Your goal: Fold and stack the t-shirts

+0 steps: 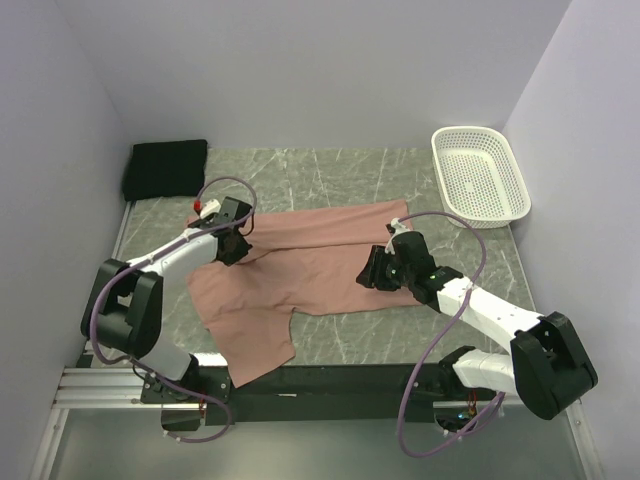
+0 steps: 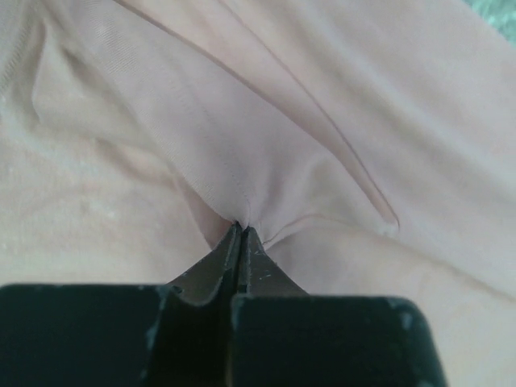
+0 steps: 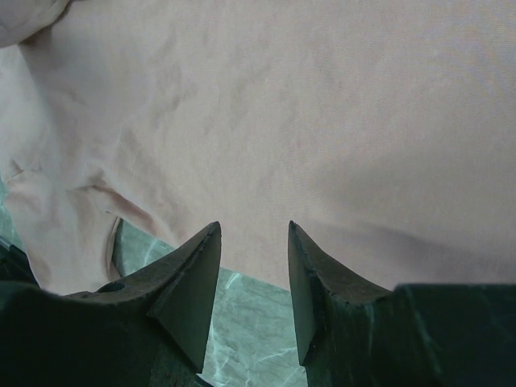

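Folding the salmon-pink t-shirt (image 1: 300,275), pinch-and-carry step, shown from above and from both wrists. The garment lies rumpled but mostly flat across the middle of the desk (image 1: 340,170), with one end running down to the near edge towards the left corner. No print shows on the upturned face.

The left gripper (image 1: 236,244) is clenched on a tuck of cloth at the shirt's far left side. In the left wrist view its fingertips (image 2: 222,262) press together and taut creases radiate from the nip. The right gripper (image 1: 372,272) is released, jaws parted and grasping nothing, low at the shirt's right-hand border. In the right wrist view its fingertips (image 3: 193,274) sit over the cloth, with the cloth edge just behind them.

The black t-shirt (image 1: 165,168), already folded, rests in the far left corner. A white mesh basket (image 1: 478,178) stands in the far right corner, well apart from the work.

The step probably depends on a matched hold. The right gripper should slide on to the border and close through every layer before any lift. Both sides should then rise together, only high enough to clear the desk, with the cloth kept lightly taut between them so the fold line forms straight. The left pinch appears thin, so a hard or one-sided pull may slip it or drag the whole shirt.
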Available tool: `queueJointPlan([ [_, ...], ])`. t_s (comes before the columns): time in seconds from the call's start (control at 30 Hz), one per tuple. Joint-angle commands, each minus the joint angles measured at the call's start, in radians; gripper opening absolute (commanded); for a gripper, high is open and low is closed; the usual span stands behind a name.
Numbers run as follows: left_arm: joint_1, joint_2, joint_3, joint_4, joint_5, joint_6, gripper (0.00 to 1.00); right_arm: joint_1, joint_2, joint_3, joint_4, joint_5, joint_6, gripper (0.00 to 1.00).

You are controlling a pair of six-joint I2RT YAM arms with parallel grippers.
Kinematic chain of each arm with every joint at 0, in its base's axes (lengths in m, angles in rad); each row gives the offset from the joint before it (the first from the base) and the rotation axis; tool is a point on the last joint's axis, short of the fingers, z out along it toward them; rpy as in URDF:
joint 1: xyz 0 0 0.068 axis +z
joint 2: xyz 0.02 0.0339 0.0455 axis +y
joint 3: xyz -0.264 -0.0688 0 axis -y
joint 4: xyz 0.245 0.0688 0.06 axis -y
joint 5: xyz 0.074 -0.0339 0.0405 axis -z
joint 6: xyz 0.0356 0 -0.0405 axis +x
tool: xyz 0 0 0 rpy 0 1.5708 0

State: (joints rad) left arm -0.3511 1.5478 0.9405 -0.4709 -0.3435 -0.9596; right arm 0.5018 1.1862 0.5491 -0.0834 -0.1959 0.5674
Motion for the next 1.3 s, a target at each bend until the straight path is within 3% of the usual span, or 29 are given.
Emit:
queueJointPlan([
  [0.0,-0.029,-0.057,0.032,-0.067,0.031,-0.028,0.04,0.009,-0.026,-0.003,0.005,0.018,-0.017,0.46],
  [0.53,-0.144,-0.150,-0.008,-0.144,0.133,-0.117,0.13,0.009,-0.023,0.005,0.002,-0.007,-0.046,0.46],
  [0.83,-0.164,-0.170,-0.045,-0.095,0.170,-0.133,0.28,0.014,0.004,0.012,0.027,-0.054,-0.046,0.46],
  [0.93,-0.161,-0.209,-0.046,-0.101,0.140,-0.131,0.38,0.024,0.026,0.034,0.057,-0.097,-0.029,0.46],
  [0.97,-0.161,-0.224,-0.048,-0.107,0.126,-0.127,0.45,0.035,0.036,0.043,0.069,-0.111,-0.011,0.46],
  [1.07,-0.112,-0.285,-0.069,-0.121,0.091,-0.102,0.54,0.078,0.104,0.090,0.152,-0.160,0.044,0.46],
  [1.27,0.144,-0.432,-0.225,-0.068,0.149,-0.013,0.67,0.170,0.334,0.264,0.246,-0.197,0.143,0.46],
])
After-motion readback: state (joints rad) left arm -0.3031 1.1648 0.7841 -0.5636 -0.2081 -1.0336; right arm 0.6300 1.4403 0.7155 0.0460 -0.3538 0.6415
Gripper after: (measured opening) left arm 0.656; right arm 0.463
